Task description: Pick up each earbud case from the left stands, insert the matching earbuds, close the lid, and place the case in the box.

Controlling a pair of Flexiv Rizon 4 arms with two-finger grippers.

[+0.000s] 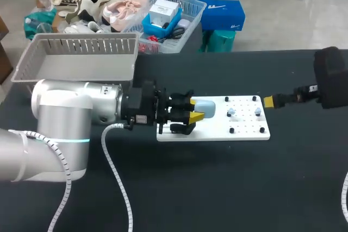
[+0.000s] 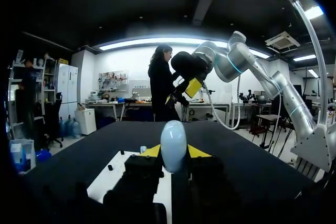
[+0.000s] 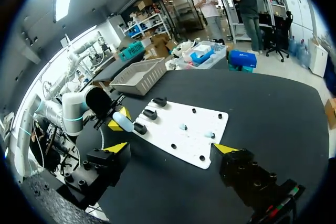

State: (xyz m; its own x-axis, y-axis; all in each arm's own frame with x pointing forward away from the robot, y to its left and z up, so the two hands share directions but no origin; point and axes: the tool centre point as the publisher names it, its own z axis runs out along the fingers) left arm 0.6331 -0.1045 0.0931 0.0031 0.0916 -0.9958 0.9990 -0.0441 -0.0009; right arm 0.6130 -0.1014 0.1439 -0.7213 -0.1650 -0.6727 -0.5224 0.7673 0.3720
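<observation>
left gripper (image 1: 193,110) held blue case (image 1: 205,107) at white board's (image 1: 217,131) left end | right gripper (image 3: 171,148) wide open by its right edge | earbuds (image 1: 231,112) lay on it | box (image 1: 76,61) had no case yet

Pale blue case (image 1: 205,107); white board (image 1: 239,132); black table (image 1: 217,183).

Earbud case (image 1: 205,107): one, pale blue.
Earbuds (image 1: 231,112): two, small and pale.
White board (image 1: 217,133): one.
Black stands (image 3: 149,113): three, in a row along one end of the board.
Small bare black pegs (image 1: 261,130): four.
Grey box (image 1: 76,61): one.
Grippers: two, the left gripper (image 1: 194,109) and the right gripper (image 3: 172,148), each with two yellow-tipped fingers.
</observation>
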